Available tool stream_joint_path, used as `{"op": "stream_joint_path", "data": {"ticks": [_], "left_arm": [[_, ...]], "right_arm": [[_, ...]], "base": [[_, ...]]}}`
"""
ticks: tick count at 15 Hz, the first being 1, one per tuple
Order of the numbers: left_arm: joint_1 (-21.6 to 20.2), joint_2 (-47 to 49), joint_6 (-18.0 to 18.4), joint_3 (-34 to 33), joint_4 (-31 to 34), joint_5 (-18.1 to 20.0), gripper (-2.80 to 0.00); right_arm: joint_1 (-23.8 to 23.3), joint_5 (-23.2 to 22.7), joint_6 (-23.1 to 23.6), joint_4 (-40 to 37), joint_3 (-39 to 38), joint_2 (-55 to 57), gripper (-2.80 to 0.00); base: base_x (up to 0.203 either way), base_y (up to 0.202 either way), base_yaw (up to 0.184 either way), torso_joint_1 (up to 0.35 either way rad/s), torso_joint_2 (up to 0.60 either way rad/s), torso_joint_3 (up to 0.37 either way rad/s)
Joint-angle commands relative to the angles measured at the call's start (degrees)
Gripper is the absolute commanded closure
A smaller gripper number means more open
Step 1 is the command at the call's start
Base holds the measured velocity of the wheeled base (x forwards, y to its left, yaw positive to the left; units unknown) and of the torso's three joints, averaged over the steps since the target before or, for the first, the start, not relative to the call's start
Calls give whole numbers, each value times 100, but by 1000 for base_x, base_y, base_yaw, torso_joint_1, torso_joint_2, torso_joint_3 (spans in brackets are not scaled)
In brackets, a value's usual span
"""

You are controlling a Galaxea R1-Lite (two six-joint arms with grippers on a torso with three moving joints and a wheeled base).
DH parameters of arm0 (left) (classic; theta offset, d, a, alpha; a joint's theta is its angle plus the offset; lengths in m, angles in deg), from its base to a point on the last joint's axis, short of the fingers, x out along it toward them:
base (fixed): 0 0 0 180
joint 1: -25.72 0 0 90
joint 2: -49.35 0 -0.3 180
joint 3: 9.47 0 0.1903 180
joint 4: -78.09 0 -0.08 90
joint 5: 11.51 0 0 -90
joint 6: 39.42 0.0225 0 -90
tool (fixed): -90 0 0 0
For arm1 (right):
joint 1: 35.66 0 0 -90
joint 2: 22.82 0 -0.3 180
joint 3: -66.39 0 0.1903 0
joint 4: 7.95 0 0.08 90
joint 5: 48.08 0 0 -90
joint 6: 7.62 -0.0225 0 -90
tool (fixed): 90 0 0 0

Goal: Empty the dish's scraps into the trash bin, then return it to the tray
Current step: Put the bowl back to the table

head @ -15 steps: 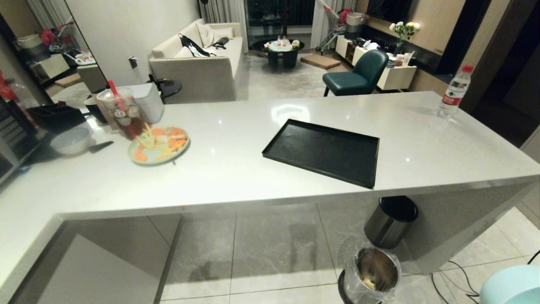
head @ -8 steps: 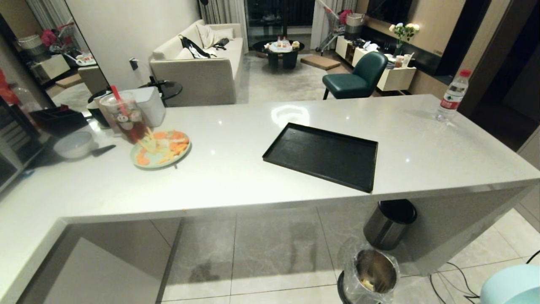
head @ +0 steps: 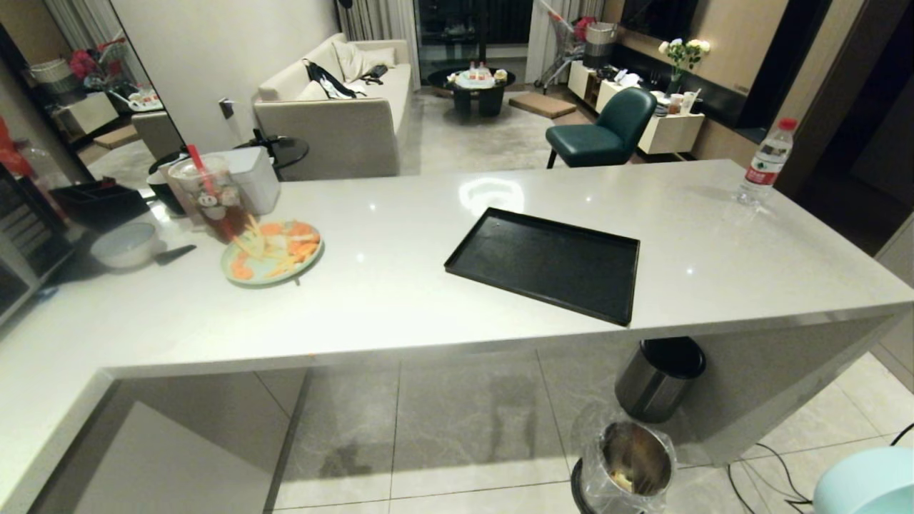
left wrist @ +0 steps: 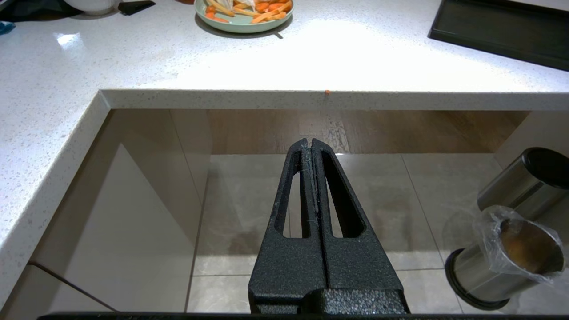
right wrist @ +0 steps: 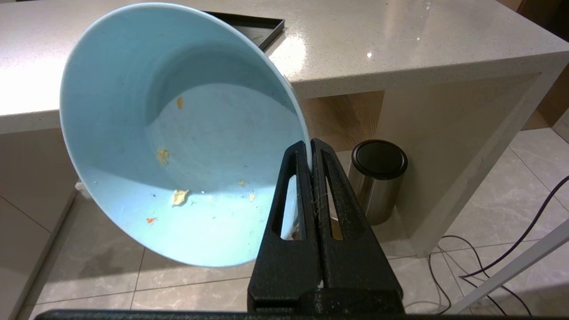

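Right gripper (right wrist: 310,144) pinches the rim of the light-blue bowl (right wrist: 178,146), tilted on edge off the counter's near side; only crumbs (right wrist: 179,196) stuck inside. Lined steel bin (head: 632,465) on the floor below, scraps in it. Black tray (head: 546,260) bare on the counter (head: 400,285). Left gripper (left wrist: 310,144) closed, holding nothing, high over the floor.

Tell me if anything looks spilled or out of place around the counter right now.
One small orange crumb sits on the counter's front edge, away from any dish. A few yellow and orange bits still cling inside the light-blue bowl, which the right tool holds tilted by its rim. Nothing else stands out.
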Motion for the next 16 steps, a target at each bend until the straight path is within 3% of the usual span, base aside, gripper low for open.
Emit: {"op": "stream_joint_path", "data": {"ticks": [1,5,16], "left_arm": [[0,6,-1,0,-5,-3,0],[-6,6,1,0,-5,-3,0],[-7,6,1,0,-5,-3,0]], "right_arm": [[0,-2,-1,4,0,7,0],[0,-2,-1,4,0,7,0],[0,-2,-1,4,0,7,0]], "base": [[0,0,0,0,0,0],[17,0,-1,-1,-1,0],[193,0,0,3,3,2]]}}
